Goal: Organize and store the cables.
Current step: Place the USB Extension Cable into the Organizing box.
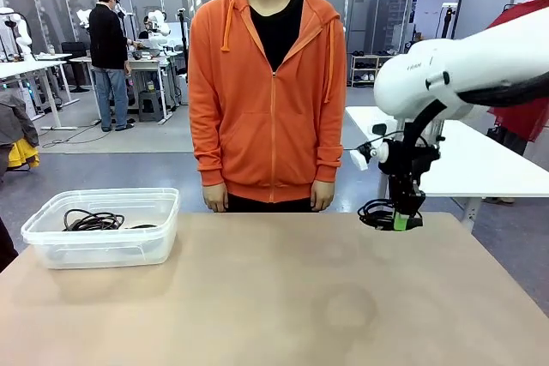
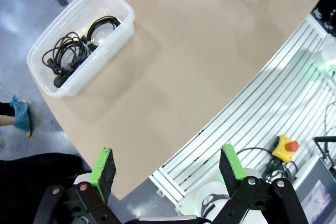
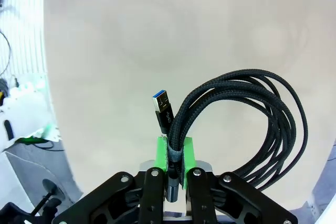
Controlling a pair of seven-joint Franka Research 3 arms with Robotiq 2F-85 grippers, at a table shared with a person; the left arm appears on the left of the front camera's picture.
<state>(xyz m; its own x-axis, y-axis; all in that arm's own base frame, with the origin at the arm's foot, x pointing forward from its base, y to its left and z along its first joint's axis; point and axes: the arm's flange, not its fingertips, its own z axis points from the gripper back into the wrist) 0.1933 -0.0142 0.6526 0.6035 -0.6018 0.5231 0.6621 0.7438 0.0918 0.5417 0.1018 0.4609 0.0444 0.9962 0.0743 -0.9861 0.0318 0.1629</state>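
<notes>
Open lab bay, other benches and ppl in the bkgd, grey floor. Tan table (image 1: 274, 297) spans the front view; person in an orange hoodie (image 1: 268, 92) stands at the far edge, hands (image 1: 214, 197) hanging at their sides, touching nothing.

Clear plastic bin (image 1: 51, 246) sits at the table's left end, near the far edge. Inside – loose black cables (image 1: 93, 221), coiled and lying flat on the bottom; in the left wrist view the bin's (image 2: 118, 30) long axis runs diagonally and the cords (image 2: 73, 51) spread along it, plug ends toward the lower left.

Right arm reaches in from the right, right gripper (image 1: 400, 222) pointing down over the table's far right corner. Fingers pinched tight on a braided black coiled cable (image 1: 377, 210). Right wrist view: the green pads (image 3: 160, 153) clamp the bundle (image 3: 247, 124) at one spot, loops fan out to the right and away from the gripper (image 3: 175, 157), above the tabletop. Its USB plug (image 3: 163, 111), blue insert, sticks straight out along the fingers – tip pointing away from the wrist.

Left gripper (image 2: 167, 167) hangs over the near table edge, well apart from the bin, fingers (image 2: 104, 166) spread wide, holding nothing.
</notes>
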